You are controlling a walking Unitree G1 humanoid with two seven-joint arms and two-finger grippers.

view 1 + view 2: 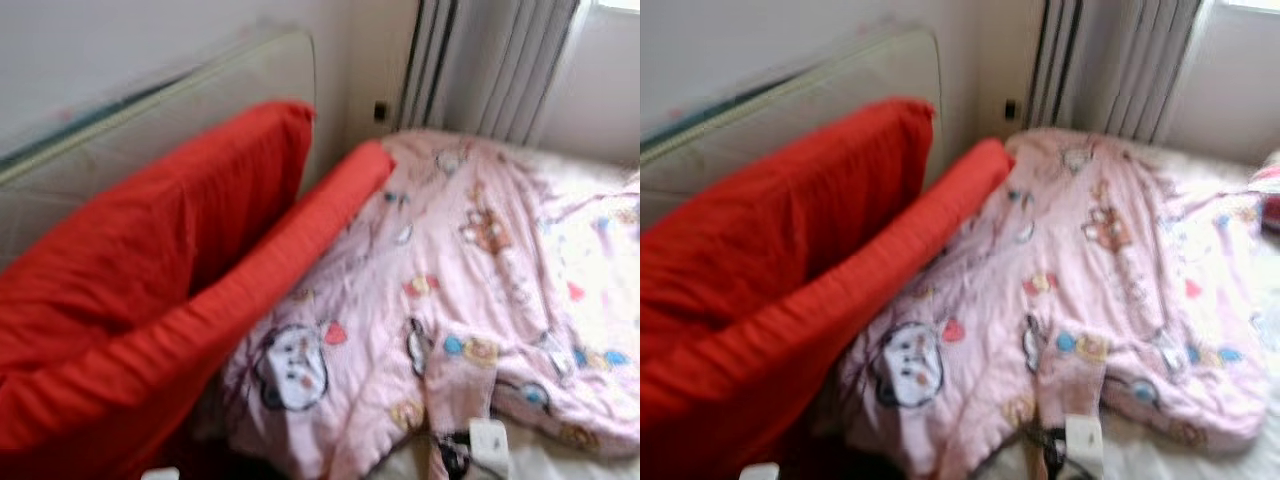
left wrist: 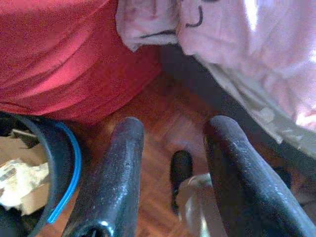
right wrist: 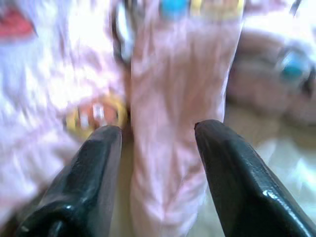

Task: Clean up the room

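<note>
Wall: pale plain wall (image 1: 120,45) behind the bed, with a small dark socket (image 1: 381,110) near the corner.
Headboard: padded beige headboard (image 1: 200,95) with a rounded corner, against that wall.
Curtain: grey pleated curtain (image 1: 495,65) hanging at the far corner.
Window: bright daylight (image 1: 615,5) beside the curtain.
Floor: reddish-brown wooden floor (image 2: 163,123) beside the bed.

blk glossy fingers (image 2: 118,182), 2 per gripper
</note>
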